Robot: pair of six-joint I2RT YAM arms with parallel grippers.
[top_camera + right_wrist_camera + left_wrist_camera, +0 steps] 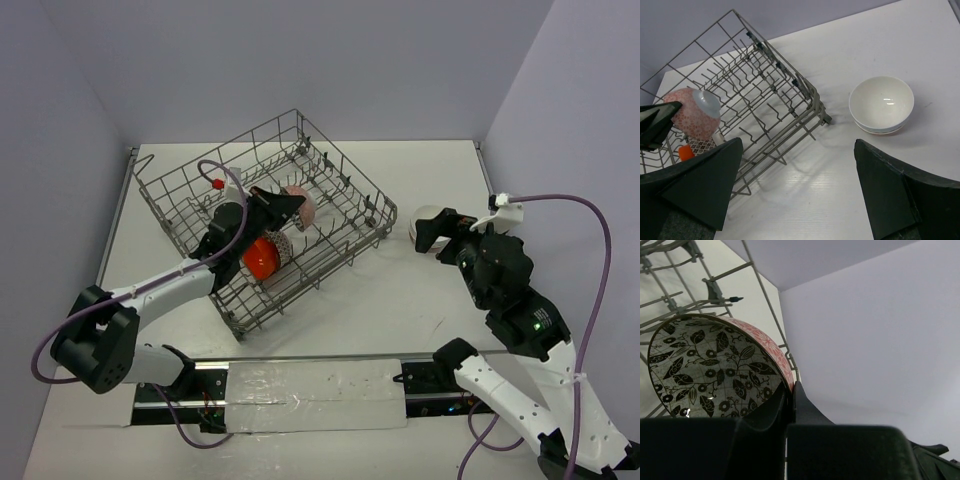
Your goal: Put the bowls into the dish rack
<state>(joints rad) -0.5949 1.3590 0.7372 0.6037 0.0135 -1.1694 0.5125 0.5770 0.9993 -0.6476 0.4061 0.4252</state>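
Where the left gripper [790, 390] pinches its jaws narrow on the rim, the round bowl with black leaf-patterned inside and pink-red outside [715, 365] hangs tilted inside the large grey wire dish rack [345, 165]. Just nearer sits an orange-red bowl [262, 257], seemingly on edge among the tines. Right of the rack, the right gripper [797, 165] gapes wide near a white-lined bowl [881, 102] upright on the white table [840, 200].
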